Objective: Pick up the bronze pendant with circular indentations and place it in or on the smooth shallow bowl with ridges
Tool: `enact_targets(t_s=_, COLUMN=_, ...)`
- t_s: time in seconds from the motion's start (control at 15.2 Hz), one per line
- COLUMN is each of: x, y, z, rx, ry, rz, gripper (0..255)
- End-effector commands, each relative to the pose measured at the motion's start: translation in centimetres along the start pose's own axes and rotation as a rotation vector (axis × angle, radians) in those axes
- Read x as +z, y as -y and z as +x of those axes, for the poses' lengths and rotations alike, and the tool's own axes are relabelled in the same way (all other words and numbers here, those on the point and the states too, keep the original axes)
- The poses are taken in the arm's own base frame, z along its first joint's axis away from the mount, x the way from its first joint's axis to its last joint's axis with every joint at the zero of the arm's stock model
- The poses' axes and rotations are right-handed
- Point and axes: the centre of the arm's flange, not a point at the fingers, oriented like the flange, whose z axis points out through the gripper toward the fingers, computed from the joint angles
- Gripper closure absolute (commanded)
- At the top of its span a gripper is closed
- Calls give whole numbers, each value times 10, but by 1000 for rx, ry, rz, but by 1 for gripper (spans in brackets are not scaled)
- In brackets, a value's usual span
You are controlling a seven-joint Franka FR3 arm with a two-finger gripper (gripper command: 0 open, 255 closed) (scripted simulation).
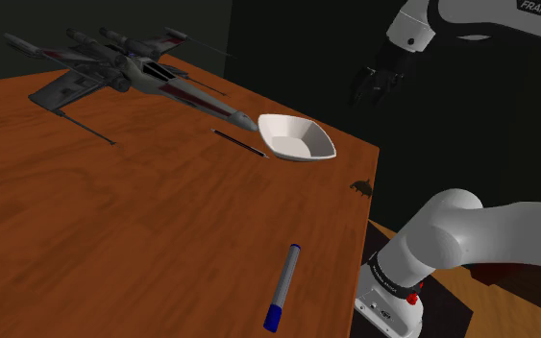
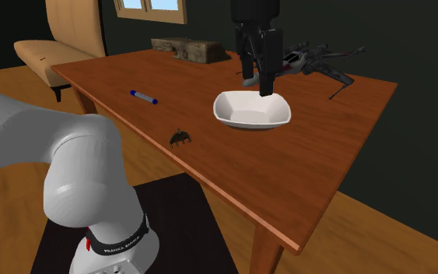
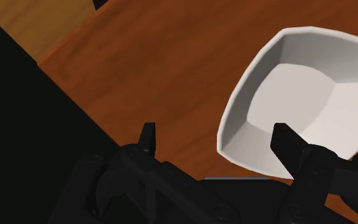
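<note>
Now the gripper [image 2: 257,86] hangs spread, empty, above the bowl [image 2: 244,124]. The pendant [image 2: 180,138], at eight o'clock from the bowl, lies near the table [image 2: 303,179] edge, so a careless grasp might push it off.

Wooden table [image 1: 114,221]: white bowl [image 1: 297,137], dark pendant [image 1: 360,185], pen [image 1: 282,286], model spacecraft [image 1: 129,72].

One bowl [image 1: 298,144], one pendant [image 1: 359,185], one pen [image 1: 283,286], one starfighter model [image 1: 114,72], one dark stick [image 1: 238,143]
</note>
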Motion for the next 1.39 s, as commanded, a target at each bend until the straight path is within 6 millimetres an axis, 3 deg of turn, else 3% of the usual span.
enact_targets(t_s=0.0, x=0, y=0, z=0, rx=0, ry=0, rz=0, gripper=0)
enact_targets(t_s=0.46, x=47, y=48, z=-51, rx=-137, ry=120, rz=-44, gripper=0)
enact_targets(t_s=0.99, x=96, y=91, z=-123, rx=-293, ry=257, rz=-94, gripper=0)
enact_targets(t_s=1.32, x=116, y=89, z=-129, rx=-294, ry=258, rz=-95, gripper=0)
